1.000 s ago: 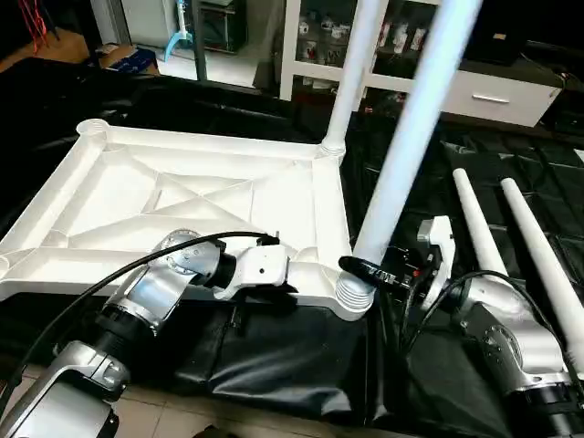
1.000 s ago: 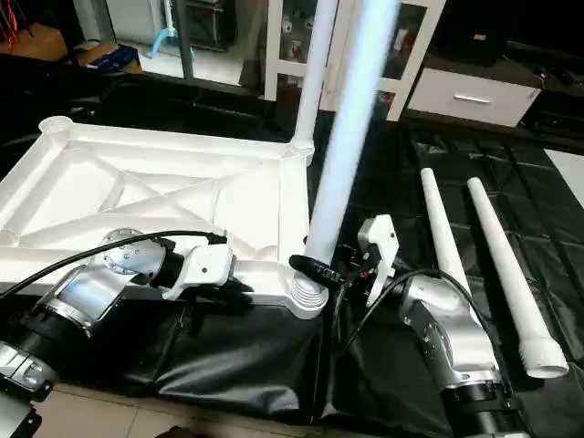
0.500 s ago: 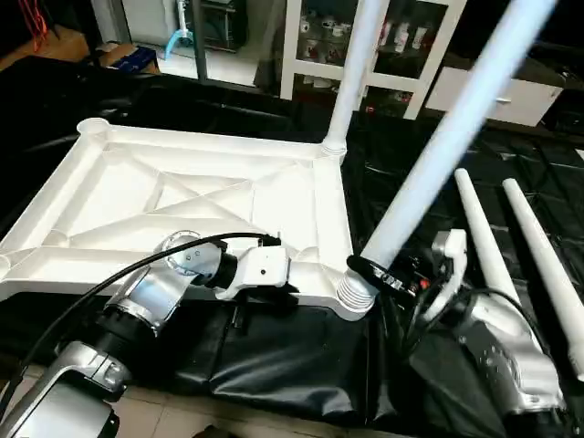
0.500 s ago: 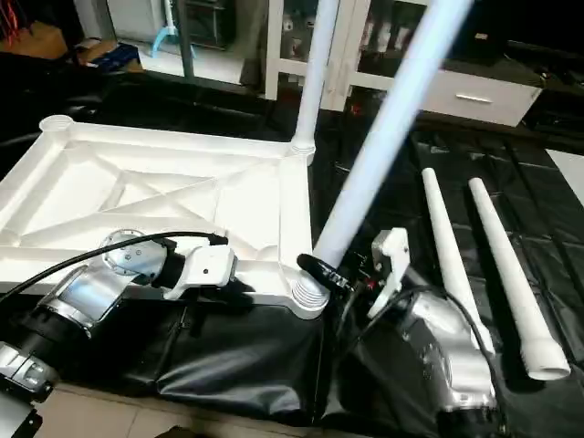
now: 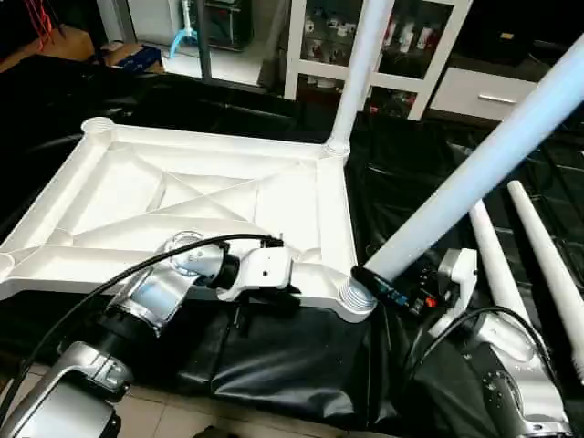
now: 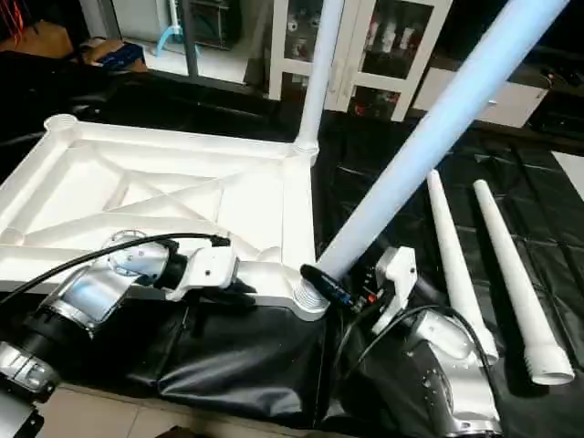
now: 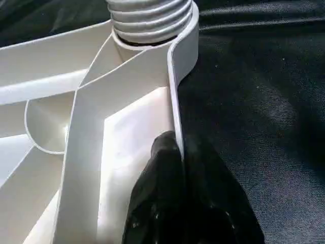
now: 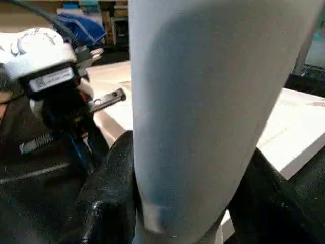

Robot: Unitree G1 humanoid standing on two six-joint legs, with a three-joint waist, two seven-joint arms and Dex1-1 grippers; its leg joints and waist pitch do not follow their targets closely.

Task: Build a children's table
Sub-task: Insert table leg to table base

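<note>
The white table top [image 5: 182, 196] lies underside up on a black mat. One leg [image 5: 360, 64] stands upright in its far right corner socket. A second leg [image 5: 484, 169] leans steeply to the right, its threaded end [image 7: 150, 20] at the near right corner socket [image 5: 354, 297]. My right gripper [image 5: 379, 285] is shut on this leg just above the socket, with a finger [image 8: 109, 198] on each side of the tube. My left gripper [image 7: 175, 203] is shut on the top's near rim [image 7: 175, 101], close to that corner.
Two loose legs [image 6: 456, 255] [image 6: 511, 274] lie side by side on the mat to the right of my right arm. A white glass-door cabinet [image 5: 401, 46] and a drawer unit [image 5: 484, 91] stand behind. The mat's front edge hangs over a tiled floor [image 5: 164, 415].
The leg in my right gripper has tipped from nearly upright to leaning far right, its foot staying at the near right socket. My right gripper has turned a little. The left gripper kept its hold.
</note>
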